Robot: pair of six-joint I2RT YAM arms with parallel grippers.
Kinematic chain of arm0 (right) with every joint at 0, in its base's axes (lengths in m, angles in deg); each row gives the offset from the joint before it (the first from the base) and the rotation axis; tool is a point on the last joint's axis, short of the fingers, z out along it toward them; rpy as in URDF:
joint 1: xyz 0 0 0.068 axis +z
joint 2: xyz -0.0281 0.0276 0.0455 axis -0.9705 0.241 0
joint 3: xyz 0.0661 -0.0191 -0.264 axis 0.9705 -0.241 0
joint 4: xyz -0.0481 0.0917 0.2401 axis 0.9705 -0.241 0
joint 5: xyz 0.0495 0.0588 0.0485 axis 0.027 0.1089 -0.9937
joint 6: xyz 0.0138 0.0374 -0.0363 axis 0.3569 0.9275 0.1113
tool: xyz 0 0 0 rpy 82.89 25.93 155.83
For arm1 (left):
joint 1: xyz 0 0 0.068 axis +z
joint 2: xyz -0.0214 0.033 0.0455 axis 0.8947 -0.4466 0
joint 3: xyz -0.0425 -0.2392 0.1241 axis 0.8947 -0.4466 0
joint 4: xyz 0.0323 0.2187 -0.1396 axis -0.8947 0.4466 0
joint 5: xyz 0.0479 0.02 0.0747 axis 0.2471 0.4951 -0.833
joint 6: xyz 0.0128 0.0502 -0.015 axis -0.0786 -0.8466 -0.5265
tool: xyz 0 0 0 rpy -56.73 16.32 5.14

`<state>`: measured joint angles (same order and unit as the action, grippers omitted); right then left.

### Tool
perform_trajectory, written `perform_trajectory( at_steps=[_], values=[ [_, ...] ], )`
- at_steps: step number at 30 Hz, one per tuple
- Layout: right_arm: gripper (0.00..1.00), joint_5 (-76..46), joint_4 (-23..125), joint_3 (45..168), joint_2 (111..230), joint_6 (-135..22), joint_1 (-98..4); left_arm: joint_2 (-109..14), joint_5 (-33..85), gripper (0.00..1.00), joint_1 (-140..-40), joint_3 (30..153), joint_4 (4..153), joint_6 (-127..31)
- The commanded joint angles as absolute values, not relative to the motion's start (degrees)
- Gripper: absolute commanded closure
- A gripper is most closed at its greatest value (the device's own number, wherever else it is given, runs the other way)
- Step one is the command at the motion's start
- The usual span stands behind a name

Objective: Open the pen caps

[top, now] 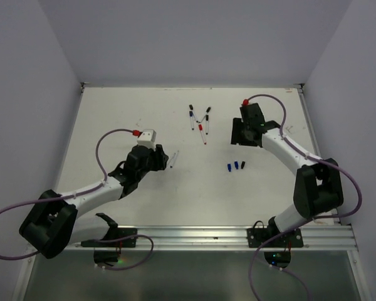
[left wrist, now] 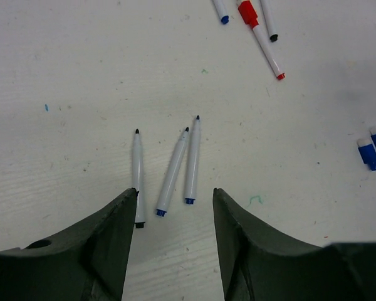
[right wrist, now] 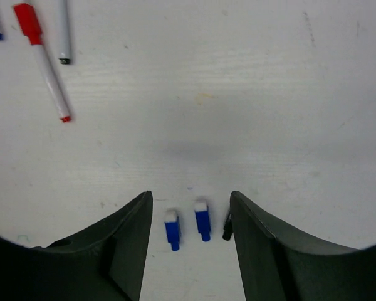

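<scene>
Pen caps [right wrist: 202, 221] — three loose on table [top: 113, 113], well apart from edges; left jaws, right jaws spread, empty.

My white table [top: 113, 113] carries three uncapped pens [left wrist: 172, 170] lying close together, three loose caps [right wrist: 202, 221], two blue and one black, and farther off five more pens [top: 203, 133].

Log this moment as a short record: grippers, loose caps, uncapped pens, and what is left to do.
left gripper: open, holding nothing, over the uncapped pens
right gripper: open, holding nothing, over the loose caps
loose caps: three in a row on the table, two blue and one black
uncapped pens: three, lying close together, apart from the caps
red cap: not yet off its pen
four other pens: near the red one, caps too small to judge
</scene>
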<state>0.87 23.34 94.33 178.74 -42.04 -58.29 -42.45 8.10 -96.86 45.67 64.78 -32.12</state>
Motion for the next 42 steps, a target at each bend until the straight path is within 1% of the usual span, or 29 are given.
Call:
perform_trajectory(
  at_steps=[1, 3, 4, 5, 7, 8, 10, 12, 17, 22, 27, 30, 32, 37, 42],
  values=[
    [0.44, -0.9, 25.8, 101.3, 183.6, -45.2, -54.4, -37.1, 5.6, 0.45, -96.7, 47.3, 68.2, -31.3],
    [0.47, -3.6, 26.3, 107.3, 187.8, -45.8, -53.0, -35.7, 2.3, 0.45, -96.6, 48.2, 70.1, -31.5],
    [0.50, -4.3, 26.3, 109.4, 192.3, -45.9, -52.2, -34.7, 1.1, 0.44, -96.6, 48.5, 70.7, -32.1],
    [0.53, -4.9, 25.3, 114.1, 194.5, -45.8, -51.7, -34.4, 0.0, 0.44, -96.6, 48.8, 71.5, -32.6],
    [0.57, -4.8, 23.4, 118.8, 200.9, -45.8, -51.0, -34.0, -0.3, 0.44, -96.7, 50.3, 72.3, -34.1],
    [0.61, -4.2, 22.0, 122.4, 202.5, -45.8, -50.8, -34.0, 0.2, 0.44, -96.6, 50.9, 73.1, -34.4],
    [0.63, -3.8, 21.3, 124.7, 206.0, -45.7, -50.4, -33.8, 0.8, 0.44, -96.6, 52.3, 73.9, -34.7],
    [0.67, -4.3, 22.4, 125.0, 206.9, -45.5, -50.2, -33.7, 2.4, 0.44, -96.7, 52.8, 74.6, -34.3],
    [0.67, -4.9, 24.6, 123.4, 208.7, -45.8, -48.8, -32.5, 6.6, 0.44, -96.6, 52.2, 73.4, -33.2],
    [0.68, -4.1, 26.2, 122.0, 209.3, -45.4, -46.9, -33.4, 6.4, 0.44, -96.6, 51.3, 72.8, -34.6],
    [0.69, -2.8, 24.1, 124.5, 212.2, -44.7, -45.5, -33.5, 6.5, 0.44, -96.6, 50.9, 73.1, -34.9],
    [0.72, 0.9, 23.2, 124.9, 212.7, -43.8, -45.2, -32.9, 7.4, 0.44, -96.7, 50.8, 73.2, -34.7],
    [0.72, 2.8, 23.3, 124.8, 212.4, -44.2, -44.6, -32.3, 7.8, 0.44, -96.6, 50.9, 73.4, -34.7],
    [0.75, 1.9, 23.4, 123.8, 212.0, -45.4, -44.1, -31.4, 8.5, 0.44, -96.6, 51.7, 74.5, -35.2],
    [0.75, 1.6, 28.0, 120.1, 206.3, -47.0, -44.0, -31.4, 8.8, 0.44, -96.6, 51.8, 74.5, -35.3]
  ],
)
